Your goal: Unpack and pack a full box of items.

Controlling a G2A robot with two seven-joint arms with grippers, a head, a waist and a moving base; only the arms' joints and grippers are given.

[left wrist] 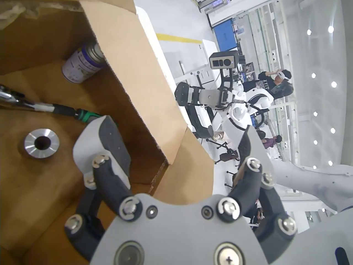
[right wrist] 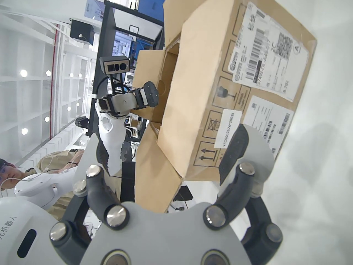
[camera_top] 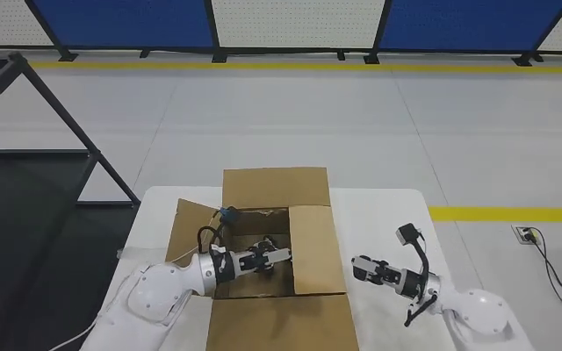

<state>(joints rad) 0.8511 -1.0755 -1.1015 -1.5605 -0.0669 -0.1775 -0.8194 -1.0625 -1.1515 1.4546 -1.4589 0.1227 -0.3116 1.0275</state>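
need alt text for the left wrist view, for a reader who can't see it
The left gripper, open and empty, is at the mouth of an open cardboard box. On the box floor are a metal ring, a tool with a green and black handle, and a small can tucked in a corner.

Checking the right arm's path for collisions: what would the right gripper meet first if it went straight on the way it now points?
Most likely the cardboard box: the open right gripper points at its labelled outer side, and nothing shows between them, though depth is unclear.
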